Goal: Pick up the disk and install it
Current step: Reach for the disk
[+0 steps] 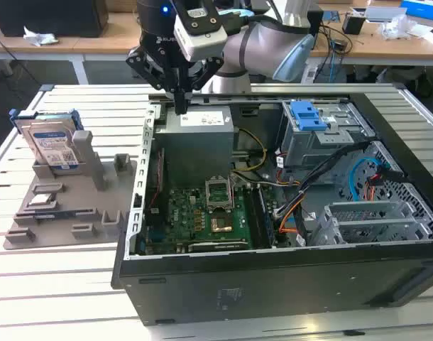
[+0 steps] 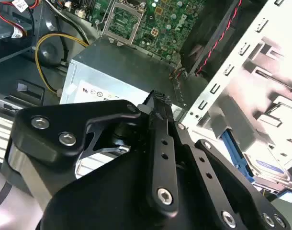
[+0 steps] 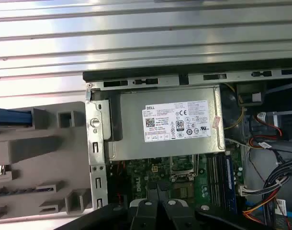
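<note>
The gripper has its two black fingers pressed together with nothing between them. It hangs tip-down over the far rim of the open black computer case, just above the boxy grey sheet-metal power supply. The disk, a silver slab in a blue plastic frame, stands upright in a slotted grey holder. The holder sits on the ribbed metal table, right beside the case at the exterior view's left, with open room above. Inside the case lie one green motherboard and one blue slotted bracket.
</note>
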